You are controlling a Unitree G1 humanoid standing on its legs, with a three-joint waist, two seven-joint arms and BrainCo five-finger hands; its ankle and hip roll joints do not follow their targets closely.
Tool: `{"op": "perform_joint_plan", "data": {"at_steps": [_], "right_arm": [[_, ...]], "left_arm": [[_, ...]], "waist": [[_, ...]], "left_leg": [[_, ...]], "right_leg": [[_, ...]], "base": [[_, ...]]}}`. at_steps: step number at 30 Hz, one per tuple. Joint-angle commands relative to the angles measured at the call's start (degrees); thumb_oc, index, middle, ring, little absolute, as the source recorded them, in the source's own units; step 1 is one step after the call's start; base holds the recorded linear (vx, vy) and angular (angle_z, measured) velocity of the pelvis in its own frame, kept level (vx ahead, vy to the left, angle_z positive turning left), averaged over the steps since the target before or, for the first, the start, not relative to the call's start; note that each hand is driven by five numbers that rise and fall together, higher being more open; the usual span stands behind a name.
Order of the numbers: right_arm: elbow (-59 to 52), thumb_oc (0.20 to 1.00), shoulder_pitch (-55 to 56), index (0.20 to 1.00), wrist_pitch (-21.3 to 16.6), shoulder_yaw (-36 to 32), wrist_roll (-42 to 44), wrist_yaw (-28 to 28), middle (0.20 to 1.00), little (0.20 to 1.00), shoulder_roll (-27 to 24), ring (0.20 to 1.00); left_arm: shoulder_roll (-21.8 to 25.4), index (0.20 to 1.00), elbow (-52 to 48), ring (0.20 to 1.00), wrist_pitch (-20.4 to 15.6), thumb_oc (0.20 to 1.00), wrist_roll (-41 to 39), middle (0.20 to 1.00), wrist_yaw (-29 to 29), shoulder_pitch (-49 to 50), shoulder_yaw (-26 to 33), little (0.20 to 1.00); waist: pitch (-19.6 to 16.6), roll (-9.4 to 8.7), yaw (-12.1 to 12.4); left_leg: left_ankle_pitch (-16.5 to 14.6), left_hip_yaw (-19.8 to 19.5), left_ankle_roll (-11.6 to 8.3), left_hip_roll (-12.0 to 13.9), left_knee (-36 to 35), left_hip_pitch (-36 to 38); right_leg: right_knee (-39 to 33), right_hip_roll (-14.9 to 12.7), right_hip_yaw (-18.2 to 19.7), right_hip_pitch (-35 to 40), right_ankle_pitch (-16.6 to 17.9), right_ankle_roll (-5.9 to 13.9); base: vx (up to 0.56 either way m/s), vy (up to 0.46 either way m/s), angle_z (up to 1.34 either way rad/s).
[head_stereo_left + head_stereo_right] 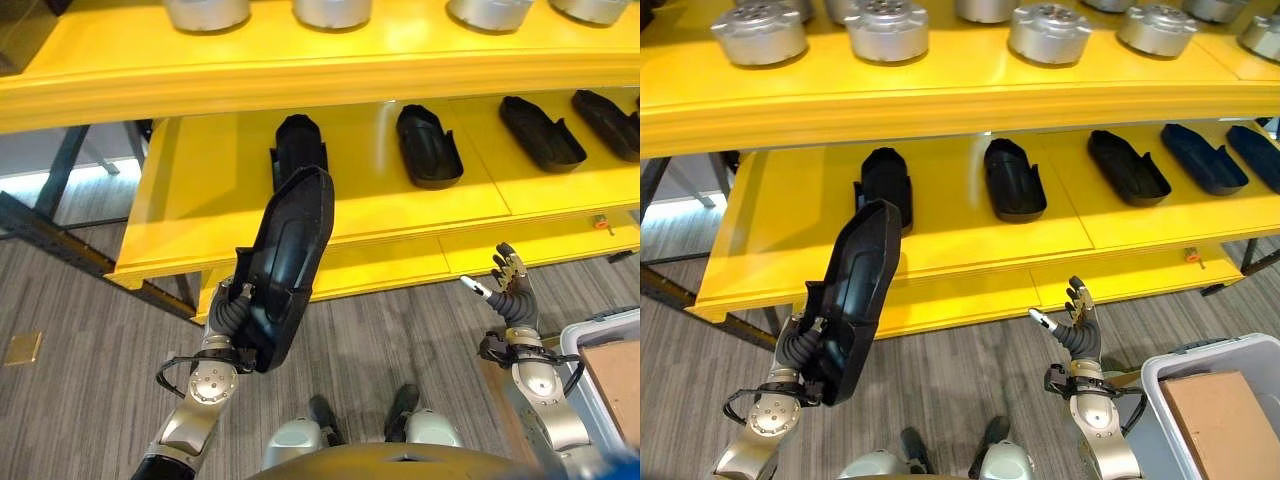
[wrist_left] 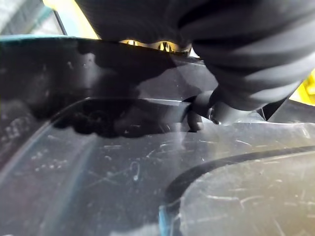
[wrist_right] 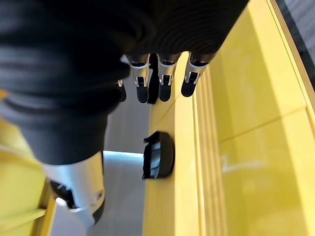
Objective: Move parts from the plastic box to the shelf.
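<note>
Gripped at its lower end by the left hand (image 1: 800, 352), a long, glossy black plastic part (image 1: 855, 297) stands tilted before the yellow shelf (image 1: 970, 255), its tip overlapping the front lip. Five matching shells (image 1: 1013, 180) lie spaced along the smooth board, bare room left of them. Right hand (image 1: 1077, 322) hovers fingers spread, beside a grey plastic box (image 1: 1160, 400).

1. Yellow three-tier metal shelf (image 1: 940, 250): middle tier carries a row of black moulded plastic shells (image 1: 1014, 180).
2. Upper tier carries a row of round silver metal parts (image 1: 1047, 32).
3. Grey striped carpet floor (image 1: 940, 380) lies below.
</note>
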Motion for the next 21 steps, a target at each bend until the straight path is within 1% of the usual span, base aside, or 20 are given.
{"op": "perform_joint_plan", "data": {"at_steps": [1, 3, 6, 9, 10, 11, 12, 13, 14, 15, 16, 17, 18, 20, 21], "right_arm": [[-0.84, 1.0, -3.33, 1.0, -3.8, -0.62, -0.69, -1.51, 1.0, 1.0, 0.05, 1.0], [0.15, 1.0, -3.54, 1.0, -4.36, -0.98, -0.68, -1.79, 1.0, 1.0, 0.43, 1.0], [0.79, 1.0, -3.16, 1.0, -5.25, -1.57, -1.06, -2.46, 1.0, 1.0, 0.79, 1.0], [0.43, 1.0, -3.3, 1.0, -5.22, -1.53, -1.44, -4.38, 1.0, 1.0, 0.85, 1.0], [0.51, 1.0, -3.63, 1.0, -4.71, -1.56, -1.66, -5.21, 1.0, 1.0, 0.9, 1.0], [0.54, 1.0, -3.68, 1.0, -4.61, -1.58, -1.67, -5.31, 1.0, 1.0, 0.86, 1.0], [0.5, 1.0, -3.91, 1.0, -4.27, -1.58, -1.51, -5.82, 1.0, 1.0, 0.43, 1.0], [0.84, 1.0, -4.18, 1.0, -4.67, -1.41, -1.73, -6.44, 1.0, 1.0, 0.08, 1.0], [0.81, 1.0, -4.32, 1.0, -4.71, -1.28, -2.24, -6.9, 1.0, 1.0, -0.15, 1.0], [0.83, 1.0, -4.35, 1.0, -4.8, -1.24, -2.79, -7.18, 1.0, 1.0, -0.29, 1.0], [0.86, 1.0, -4.52, 1.0, -4.88, -1.14, -3.08, -7.38, 1.0, 1.0, -0.41, 1.0], [0.79, 1.0, -4.92, 1.0, -4.67, -1.03, -3.6, -7.48, 1.0, 1.0, -0.55, 1.0], [0.6, 1.0, -5.14, 1.0, -4.27, -0.96, -4.26, -7.32, 1.0, 1.0, -0.63, 1.0], [0.15, 1.0, -4.86, 1.0, -3.88, -1.21, -4.25, -6.43, 1.0, 1.0, -1.15, 1.0], [-0.07, 1.0, -4.48, 1.0, -3.87, -1.53, -3.79, -5.85, 1.0, 1.0, -1.51, 1.0]], "left_arm": [[0.38, 0.2, -3.58, 0.2, -4.26, 0.2, 1.44, 0.2, 1.56, -4.47, 1.29, 0.2], [0.81, 0.2, -3.68, 0.2, -4.26, 0.2, 2.03, 0.2, 1.54, -4.81, 1.13, 0.2], [1.34, 0.2, -3.66, 0.2, -3.55, 0.2, 2.33, 0.2, 1.42, -4.57, 1.16, 0.2], [1.7, 0.2, -3.47, 0.2, -2.63, 0.2, 2.33, 0.2, 1.48, -4.32, 1.35, 0.2], [2.19, 0.2, -4.05, 0.2, -1.68, 0.2, 2.5, 0.2, 2.24, -4.51, 1.71, 0.2], [2.24, 0.2, -4.08, 0.2, -1.56, 0.2, 2.38, 0.2, 2.33, -4.55, 1.72, 0.2], [2.32, 0.2, -4.08, 0.2, -1.48, 0.2, 2.08, 0.2, 2.59, -4.79, 1.64, 0.2], [2.21, 0.2, -4.17, 0.2, -1.27, 0.2, 1.81, 0.2, 2.9, -5.29, 1.42, 0.2], [2.18, 0.2, -4.52, 0.2, -0.88, 0.2, 1.61, 0.2, 3.16, -5.56, 1.33, 0.2], [2.06, 0.2, -4.82, 0.2, -0.39, 0.2, 1.43, 0.2, 3.29, -5.78, 1.41, 0.2], [1.94, 0.2, -4.89, 0.2, 0.0, 0.2, 1.21, 0.2, 3.39, -6.08, 1.54, 0.2], [1.77, 0.2, -4.84, 0.2, 0.69, 0.2, 1.0, 0.2, 3.7, -6.68, 1.73, 0.2], [1.67, 0.2, -4.96, 0.2, 1.68, 0.2, 0.73, 0.2, 4.11, -7.15, 1.89, 0.2], [1.66, 0.2, -4.98, 0.2, 2.46, 0.2, -0.42, 0.2, 4.43, -7.05, 2.4, 0.2], [1.63, 0.2, -5.12, 0.2, 2.64, 0.2, -0.93, 0.2, 4.25, -6.75, 2.8, 0.2]], "waist": [[-0.22, 0.85, 0.04], [-0.31, 1.19, -0.15], [-0.55, 1.54, -0.24], [-0.77, 1.55, -0.05], [-0.87, 1.64, 0.0], [-0.86, 1.61, 0.03], [-0.59, 1.22, 0.13], [-0.18, 0.9, 0.06], [0.23, 0.71, -0.03], [0.49, 0.62, -0.17], [0.56, 0.63, -0.41], [0.44, 0.67, -0.99], [0.23, 0.83, -1.48], [-0.1, 0.99, -1.85], [-0.29, 1.09, -1.85]], "left_leg": [[-1.94, -2.35, -4.18, -0.4, 0.27, 1.67], [-2.44, -2.24, -3.77, -0.6, 0.28, 2.02], [-3.53, -2.13, -3.17, -0.87, 1.8, 2.26], [-5.96, -2.24, -2.62, -0.9, 5.9, 1.38], [-8.25, -1.99, -2.49, -1.02, 9.92, 0.71], [-8.49, -1.99, -2.63, -0.92, 10.72, 0.46], [-9.56, -1.72, -3.38, -0.44, 15.17, -0.99], [-9.96, -1.11, -4.32, 0.61, 19.91, -2.82], [-8.64, -0.69, -5.67, 2.44, 24.77, -5.01], [-7.54, -0.27, -6.56, 4.5, 27.94, -6.62], [-7.4, 0.49, -6.6, 6.21, 28.2, -6.87], [-8.18, 1.82, -5.79, 7.77, 27.01, -6.17], [-8.12, 2.73, -5.19, 8.97, 25.28, -5.22], [-5.86, 2.62, -5.67, 10.84, 22.25, -3.78], [-5.21, 2.25, -5.84, 11.09, 20.56, -3.06]], "right_leg": [[1.37, 1.83, -0.06, -2.95, 1.02, 4.12], [3.01, 1.49, -0.25, -3.64, 0.32, 3.98], [5.05, 1.33, -0.24, -3.51, -1.63, 3.11], [6.19, 0.92, -0.28, -2.84, -3.3, 2.26], [7.17, 0.43, -0.99, -2.28, -4.62, 1.5], [7.12, 0.41, -1.02, -2.1, -4.69, 1.4], [6.47, 0.24, -0.89, -1.1, -4.68, 1.0], [5.82, 0.12, -0.69, -0.17, -4.65, 0.54], [5.17, 0.35, -0.2, 0.72, -4.95, -0.08], [4.86, 0.5, 0.26, 1.38, -5.51, -0.73], [5.06, 0.43, 0.36, 1.58, -6.14, -1.19], [5.87, 0.11, 0.2, 1.47, -7.21, -1.75], [6.82, -0.09, -0.11, 1.27, -8.1, -2.22], [7.81, -0.07, -0.19, 1.26, -9.07, -2.91], [8.15, -0.17, -0.33, 1.35, -9.4, -3.12]], "base": [[0.11, -0.098, 0.12], [0.14, -0.109, 0.18], [0.18, -0.135, 0.3], [0.22, -0.174, 0.17], [0.21, -0.16, 0.01], [0.23, -0.184, -0.03], [0.13, -0.135, -0.06], [0.15, -0.175, -0.06], [0.11, -0.151, -0.02], [0.08, -0.099, 0.05], [0.06, -0.011, 0.05], [0.05, 0.074, -0.17], [0.05, 0.116, -0.3], [0.06, 0.121, -0.18], [0.07, 0.128, -0.12]]}}
